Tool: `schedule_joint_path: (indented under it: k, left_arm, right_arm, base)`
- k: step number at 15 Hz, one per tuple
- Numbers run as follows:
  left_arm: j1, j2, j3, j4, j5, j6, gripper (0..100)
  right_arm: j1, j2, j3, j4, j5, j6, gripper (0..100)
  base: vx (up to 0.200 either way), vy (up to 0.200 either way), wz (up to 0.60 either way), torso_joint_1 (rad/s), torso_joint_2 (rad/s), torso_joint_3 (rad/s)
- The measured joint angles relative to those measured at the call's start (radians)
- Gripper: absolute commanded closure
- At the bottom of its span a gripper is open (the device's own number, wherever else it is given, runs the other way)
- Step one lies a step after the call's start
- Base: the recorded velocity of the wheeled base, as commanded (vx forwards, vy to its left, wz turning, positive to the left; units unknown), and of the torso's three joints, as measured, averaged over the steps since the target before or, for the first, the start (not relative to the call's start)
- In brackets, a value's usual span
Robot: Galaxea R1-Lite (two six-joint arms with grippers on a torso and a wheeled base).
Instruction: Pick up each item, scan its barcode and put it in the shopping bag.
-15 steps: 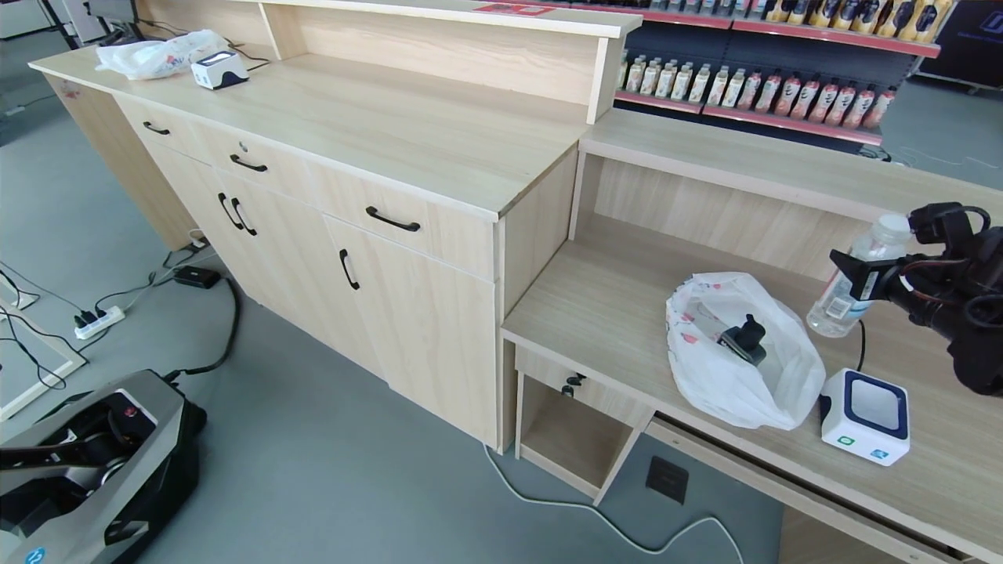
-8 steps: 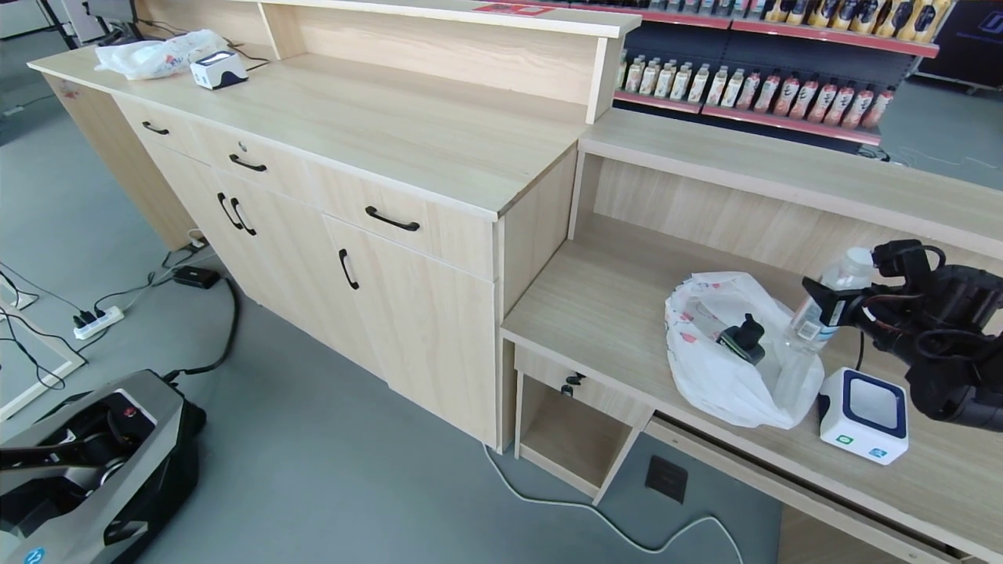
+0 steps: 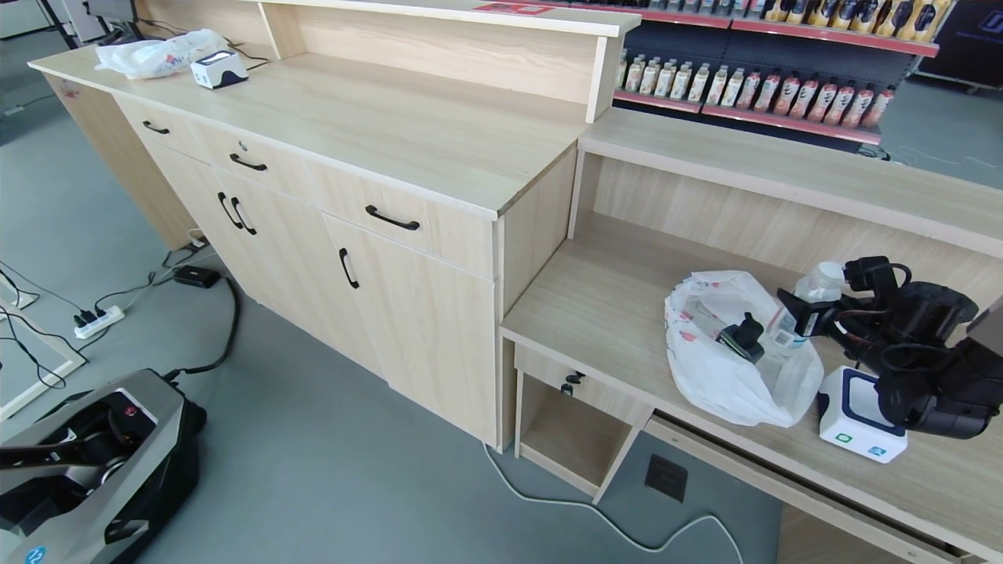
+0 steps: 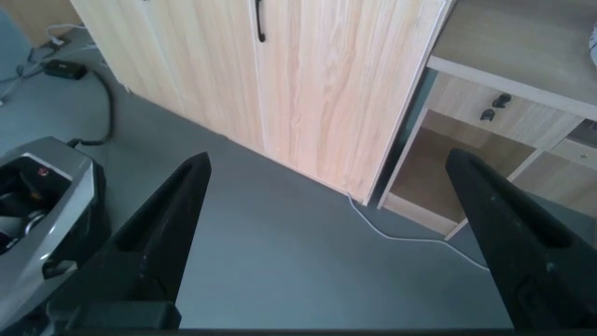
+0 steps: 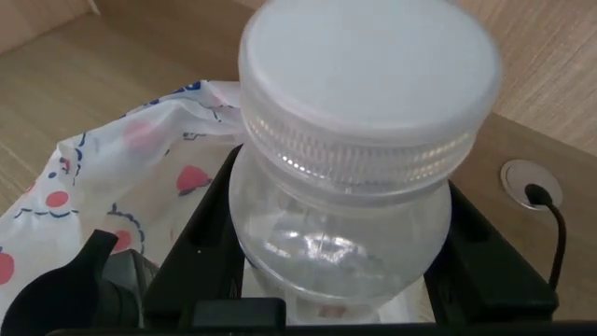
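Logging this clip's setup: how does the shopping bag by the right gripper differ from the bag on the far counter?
The near bag lies open with a black item inside; the far bag lies crumpled. The right gripper holds a bottle at the near bag's mouth; the far bag has no arm by it. Both are white printed plastic.

Wooden counter (image 3: 407, 125), black-handled cupboard doors (image 3: 423, 329), what look like drink bottles (image 3: 752, 88) shelved behind, power strip (image 3: 99, 322) on floor (image 3: 313, 470).
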Motion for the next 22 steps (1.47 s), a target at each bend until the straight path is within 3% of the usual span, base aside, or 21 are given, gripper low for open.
schedule_joint_path:
  k: [18,19,22]
  left_arm:
    - [0.0,0.0,0.0,0.0,0.0,0.0,0]
    - [0.0,0.0,0.0,0.0,0.0,0.0,0]
    - [0.0,0.0,0.0,0.0,0.0,0.0,0]
  right_arm:
    - [0.008,0.071,-0.039,-0.002,0.033,-0.037,100]
    - [0.008,0.073,-0.039,-0.001,0.033,-0.043,0]
    - [0.009,0.072,-0.036,-0.005,0.033,-0.047,0]
  base:
    - [0.0,0.0,0.0,0.0,0.0,0.0]
    - [0.0,0.0,0.0,0.0,0.0,0.0]
    - [0.0,0.0,0.0,0.0,0.0,0.0]
